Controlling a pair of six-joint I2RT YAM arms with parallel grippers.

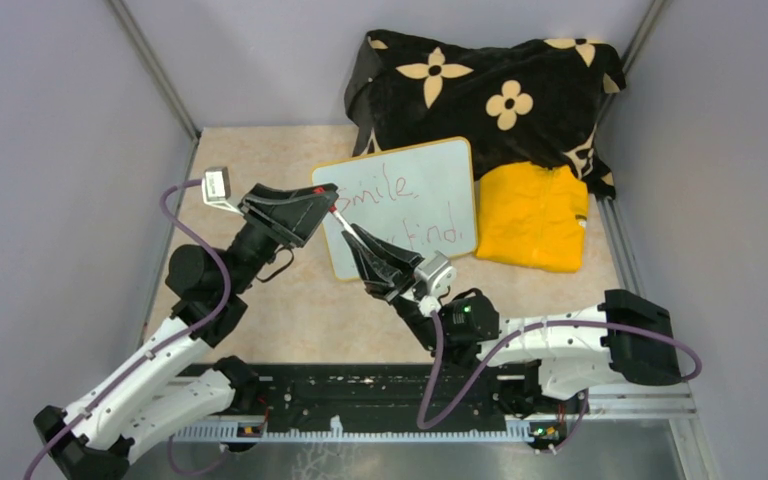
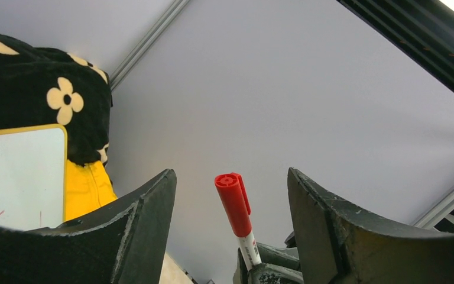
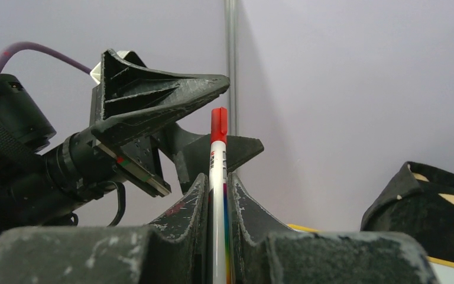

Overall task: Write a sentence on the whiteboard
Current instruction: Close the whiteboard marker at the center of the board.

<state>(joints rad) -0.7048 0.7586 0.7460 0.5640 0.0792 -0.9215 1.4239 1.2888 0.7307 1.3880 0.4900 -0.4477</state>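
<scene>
Right gripper [image 3: 219, 178]: clamped shut on the marker [image 3: 217, 148].
Left gripper [image 2: 230, 177]: gaping around the red cap [image 2: 234, 201], not touching.
Sentence [image 1: 405, 210]: apparently finished on the whiteboard [image 1: 450, 165]; next, park the marker.

One whiteboard [image 1: 415, 190], one marker [image 2: 234, 204], one flowered blanket [image 1: 490, 90], one yellow cloth [image 1: 533, 215], left gripper [image 2: 230, 171] plus right gripper [image 3: 219, 176]: two.

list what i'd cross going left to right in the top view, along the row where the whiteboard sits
white camera box → left gripper → whiteboard → yellow cloth
</scene>
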